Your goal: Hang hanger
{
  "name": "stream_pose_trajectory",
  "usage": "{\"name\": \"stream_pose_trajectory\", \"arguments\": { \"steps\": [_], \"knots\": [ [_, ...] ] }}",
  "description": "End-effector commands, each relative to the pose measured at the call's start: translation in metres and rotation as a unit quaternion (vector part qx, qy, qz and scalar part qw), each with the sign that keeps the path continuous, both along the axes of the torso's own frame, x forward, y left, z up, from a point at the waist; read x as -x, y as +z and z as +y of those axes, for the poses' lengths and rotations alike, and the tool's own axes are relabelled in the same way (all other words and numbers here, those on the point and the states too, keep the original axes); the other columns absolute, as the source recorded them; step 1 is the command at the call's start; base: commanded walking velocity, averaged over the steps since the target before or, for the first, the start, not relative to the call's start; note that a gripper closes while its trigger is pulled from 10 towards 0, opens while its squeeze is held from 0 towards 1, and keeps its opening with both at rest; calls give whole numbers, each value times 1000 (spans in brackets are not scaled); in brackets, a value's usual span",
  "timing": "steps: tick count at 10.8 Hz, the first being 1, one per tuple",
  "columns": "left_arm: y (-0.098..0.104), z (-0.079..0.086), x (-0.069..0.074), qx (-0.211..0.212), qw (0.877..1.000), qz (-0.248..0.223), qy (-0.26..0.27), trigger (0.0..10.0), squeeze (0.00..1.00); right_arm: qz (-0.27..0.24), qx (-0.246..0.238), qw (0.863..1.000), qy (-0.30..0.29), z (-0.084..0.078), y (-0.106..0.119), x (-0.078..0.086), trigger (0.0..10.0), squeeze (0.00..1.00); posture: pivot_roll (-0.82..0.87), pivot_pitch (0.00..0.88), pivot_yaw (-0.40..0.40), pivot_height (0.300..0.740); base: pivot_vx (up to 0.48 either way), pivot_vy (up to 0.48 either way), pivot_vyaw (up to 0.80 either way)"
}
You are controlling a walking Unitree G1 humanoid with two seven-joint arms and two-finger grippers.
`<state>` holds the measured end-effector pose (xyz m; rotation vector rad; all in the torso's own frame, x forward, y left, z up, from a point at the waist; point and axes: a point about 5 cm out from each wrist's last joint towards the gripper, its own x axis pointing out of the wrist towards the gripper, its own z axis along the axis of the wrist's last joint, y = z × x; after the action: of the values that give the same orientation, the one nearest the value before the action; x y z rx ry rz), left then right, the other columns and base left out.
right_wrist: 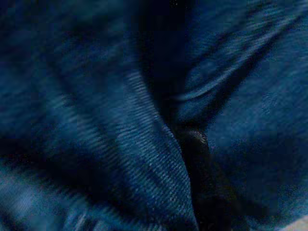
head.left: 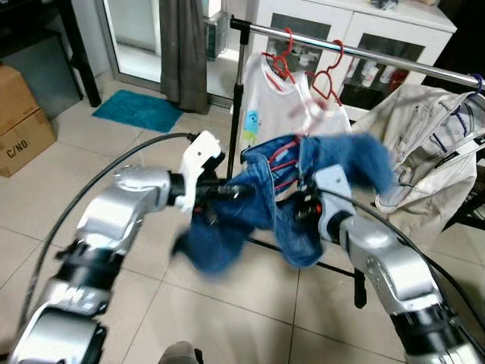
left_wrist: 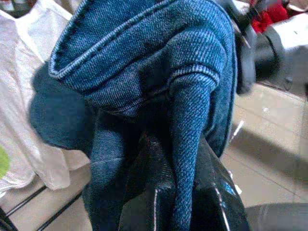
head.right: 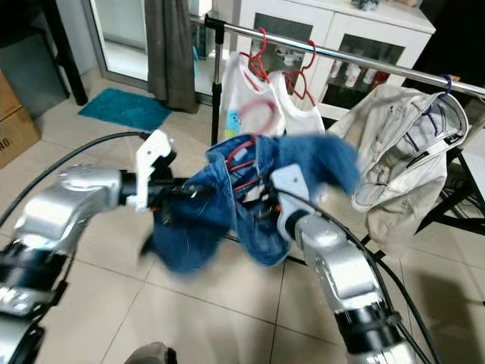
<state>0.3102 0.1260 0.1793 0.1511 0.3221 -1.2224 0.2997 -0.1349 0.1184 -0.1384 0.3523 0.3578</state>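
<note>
Both arms are raised before a metal clothes rail (head.left: 356, 51), holding a blue denim jacket in the air between them. The left gripper (head.left: 227, 191) reaches in from the left; in its wrist view the two black fingers (left_wrist: 149, 192) are pinched on a fold of the denim. The right gripper (head.left: 305, 205) meets the jacket from the right and is buried in the cloth — its wrist view gives blurred denim and one dark finger (right_wrist: 204, 178), so whether it is clamped cannot be told. The red hanger (head.left: 284, 168) lies inside the denim jacket, its thin red wires showing against the denim; it is below the rail and in front of it, not hooked on.

On the rail, far side: two white T-shirts (head.left: 261, 102) on red hangers (head.left: 327, 76), left of centre, and a beige jacket (head.left: 420, 144) at the right end. Beyond stands a white cabinet (head.left: 348, 30). On the tiled floor (head.left: 114, 152), far left — a teal mat (head.left: 138, 110) and a cardboard box (head.left: 23, 125).
</note>
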Motion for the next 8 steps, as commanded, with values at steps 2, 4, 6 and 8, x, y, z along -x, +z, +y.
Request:
{"name": "stream_pose_trajectory", "arguments": {
  "steps": [2,4,6,8],
  "knots": [
    [20,0,6,31,999,-24,-24,0,0,-21,-4,999,-39,-21,6,-7,10000,1000,61,0,-79,740,0,0,0],
    [21,12,-4,14,998,-54,26,0,0,-43,1,999,-10,-27,17,-6,10000,1000,62,0,-78,740,0,0,0],
    [21,25,-18,-20,992,-85,91,0,0,-48,-18,996,75,-30,32,5,10000,1000,58,0,-70,740,0,0,0],
    [23,36,-23,-32,988,-116,97,0,0,-78,-41,965,248,-30,64,35,10000,1000,50,0,-63,740,0,0,0]
  ]
}}
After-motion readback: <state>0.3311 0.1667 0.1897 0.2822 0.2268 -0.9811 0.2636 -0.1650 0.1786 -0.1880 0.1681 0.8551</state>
